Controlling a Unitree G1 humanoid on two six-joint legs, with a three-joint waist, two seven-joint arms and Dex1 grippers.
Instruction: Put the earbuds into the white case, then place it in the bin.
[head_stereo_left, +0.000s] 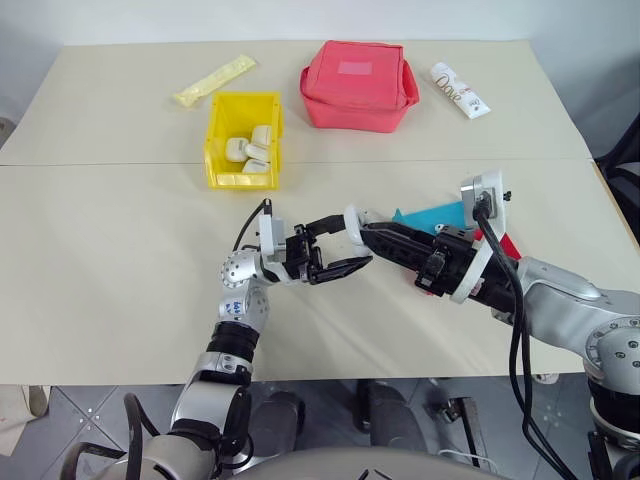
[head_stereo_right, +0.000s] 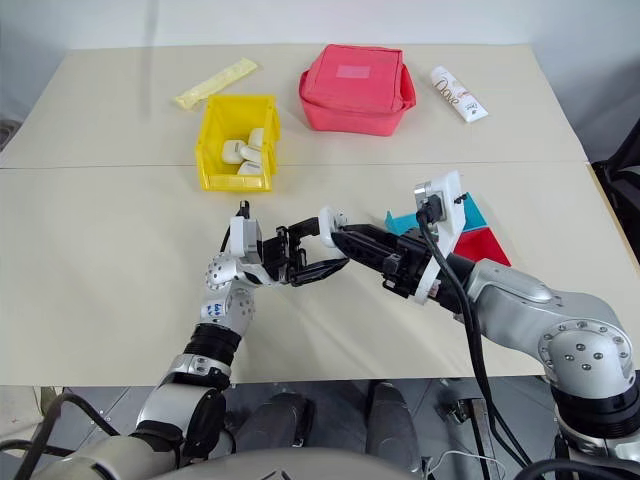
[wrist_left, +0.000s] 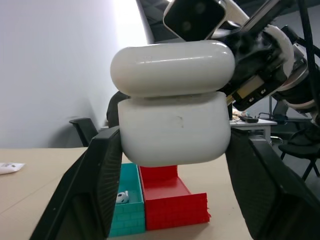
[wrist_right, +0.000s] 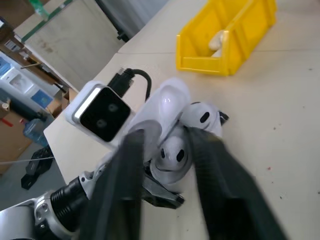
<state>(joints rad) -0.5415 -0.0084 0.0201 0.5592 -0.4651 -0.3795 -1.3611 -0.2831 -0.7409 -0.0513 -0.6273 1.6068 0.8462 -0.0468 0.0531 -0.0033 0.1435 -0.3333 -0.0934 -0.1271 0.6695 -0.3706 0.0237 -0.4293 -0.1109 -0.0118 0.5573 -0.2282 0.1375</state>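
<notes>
Left gripper (head_stereo_left: 340, 247), raised above the table (head_stereo_left: 120, 300) near its front middle: fingers pinching the white case (wrist_left: 172, 102) by its two sides. In the left wrist view the case fills the space between the black fingers (wrist_left: 95, 185), lid resting on the body with a visible seam. In the right wrist view the lid stands ajar and two earbuds (wrist_right: 172, 150) sit at the case's open mouth, one lower, one higher beside it.

Right gripper (head_stereo_left: 372, 238), meeting the left gripper tip to tip from the opposite side: fingers parted, straddling the case and the earbuds; whether they touch either I cannot tell.

Just behind and below the right gripper's wrist: a shallow blue tray (head_stereo_left: 435, 217) and a red tray (head_stereo_left: 500, 245) side by side on the table, touching; a small white object with dark spots lies in the blue one.

Beyond both grippers, well apart toward the far side: the bin (head_stereo_left: 243, 140), yellow, open-topped, holding several pale cream pieces.

Further out, past the bin: a pale yellow sachet (head_stereo_left: 214, 81) lying flat; a red fabric pouch (head_stereo_left: 358, 85), closed; a white tube (head_stereo_left: 460, 90) with printed lettering near the far right edge.
</notes>
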